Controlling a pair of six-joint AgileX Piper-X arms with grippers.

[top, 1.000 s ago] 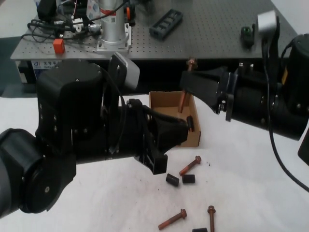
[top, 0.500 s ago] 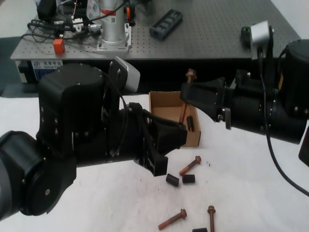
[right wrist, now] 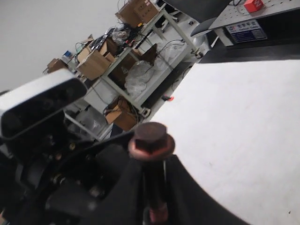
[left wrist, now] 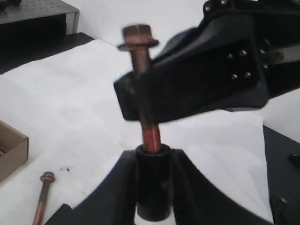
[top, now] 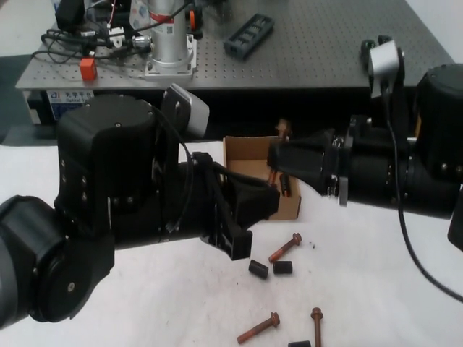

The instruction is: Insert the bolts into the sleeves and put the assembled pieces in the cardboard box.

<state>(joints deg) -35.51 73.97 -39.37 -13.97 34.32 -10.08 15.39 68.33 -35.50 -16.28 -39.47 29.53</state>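
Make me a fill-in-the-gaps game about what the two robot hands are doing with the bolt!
The left gripper is shut on a ____ sleeve. The right gripper holds the bolt above it, head pointing ____. The bolt's lower end meets the top of the ____. The open box is made of ____.
Missing words: black; up; sleeve; cardboard.

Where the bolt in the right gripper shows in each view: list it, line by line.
High view: bolt at centre, before the cardboard box.
Left wrist view: centre, tip at the black sleeve mouth.
Right wrist view: held in the right gripper, head toward the camera.
Shared landmark: that gripper clamped on the shaft.
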